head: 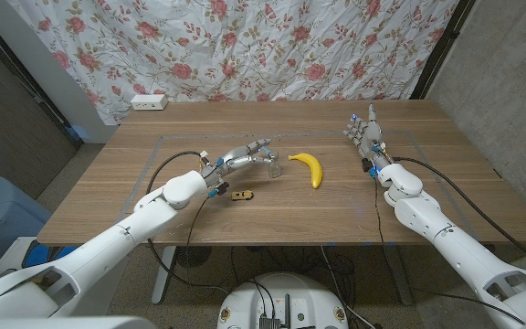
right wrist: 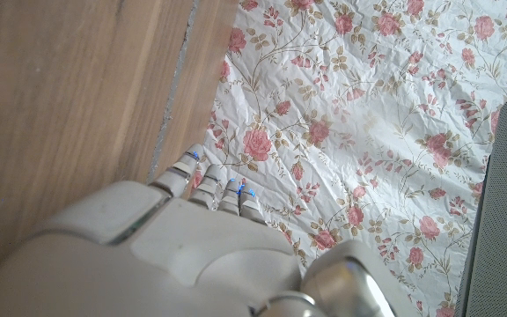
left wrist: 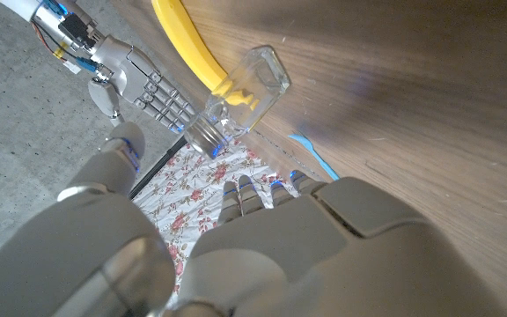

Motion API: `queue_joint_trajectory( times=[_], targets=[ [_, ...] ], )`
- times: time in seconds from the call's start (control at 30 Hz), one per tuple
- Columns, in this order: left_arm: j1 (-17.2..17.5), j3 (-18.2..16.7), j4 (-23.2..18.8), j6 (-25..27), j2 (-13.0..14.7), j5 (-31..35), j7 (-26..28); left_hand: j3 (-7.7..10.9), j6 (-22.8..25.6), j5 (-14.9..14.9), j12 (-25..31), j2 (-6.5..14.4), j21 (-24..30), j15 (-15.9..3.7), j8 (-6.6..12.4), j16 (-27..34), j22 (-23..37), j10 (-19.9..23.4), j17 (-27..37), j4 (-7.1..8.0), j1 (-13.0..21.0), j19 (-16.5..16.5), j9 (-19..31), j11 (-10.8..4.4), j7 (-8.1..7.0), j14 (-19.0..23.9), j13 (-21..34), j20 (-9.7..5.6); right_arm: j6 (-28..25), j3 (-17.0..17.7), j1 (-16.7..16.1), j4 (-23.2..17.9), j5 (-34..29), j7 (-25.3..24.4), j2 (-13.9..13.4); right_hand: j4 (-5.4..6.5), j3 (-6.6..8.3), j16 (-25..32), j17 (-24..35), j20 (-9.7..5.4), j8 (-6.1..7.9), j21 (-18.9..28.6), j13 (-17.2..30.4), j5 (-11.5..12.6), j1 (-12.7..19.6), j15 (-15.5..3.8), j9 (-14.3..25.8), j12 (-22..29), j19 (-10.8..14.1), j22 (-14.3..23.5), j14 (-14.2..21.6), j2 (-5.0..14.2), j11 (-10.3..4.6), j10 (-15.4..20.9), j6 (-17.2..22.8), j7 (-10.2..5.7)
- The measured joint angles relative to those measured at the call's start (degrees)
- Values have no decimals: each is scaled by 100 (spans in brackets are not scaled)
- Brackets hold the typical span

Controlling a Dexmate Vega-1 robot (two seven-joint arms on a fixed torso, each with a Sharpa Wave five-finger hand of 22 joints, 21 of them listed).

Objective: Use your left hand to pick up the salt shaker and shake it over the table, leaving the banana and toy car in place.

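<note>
Salt shaker (head: 273,167) is standing upright near the middle of the table (head: 336,215), just beside the stem end of the banana (head: 308,168), and we are reaching toward it with our left hand (head: 247,153). In the left wrist view the clear shaker (left wrist: 240,95) with its metal cap is sitting beyond our fingertips (left wrist: 246,195), apart from them, so we are judging that the grasp is not yet made; our fingers are spread and holding nothing. We are coming at it from the side away from the banana (left wrist: 192,48), probably so as not to knock the fruit. The toy car (head: 241,195) is lying nearer the table's front edge, close under our forearm, so the lift calls for care there. Our right hand (head: 364,133) is waiting upright toward the table's right edge, fingers apart and empty, well away from the work. We are not making out any readable label or brand on the shaker, banana or car.
</note>
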Motion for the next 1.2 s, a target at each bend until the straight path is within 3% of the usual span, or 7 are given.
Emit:
queue_joint_trajectory(
  times=[0.8,1.2],
  targets=[
    [-220,287,372,121,-262,400,251,-48,344,0,84,17,55,4,113,88,0,594,0,0,212,-31,0,9,73,10,0,30,0,0,2,6,0,5,0,0,0,0,0,0,0,0,0,0,0,0,0,0,0,0,0,0,0,0,0,0],
    [-293,416,500,109,-392,607,412,-48,648,0,133,52,90,-94,169,89,-1,1030,0,0,444,-31,1,-19,136,382,0,30,3,0,2,6,0,5,1,0,0,0,0,0,0,0,0,0,0,0,0,0,0,0,0,0,0,0,0,0]
  ],
)
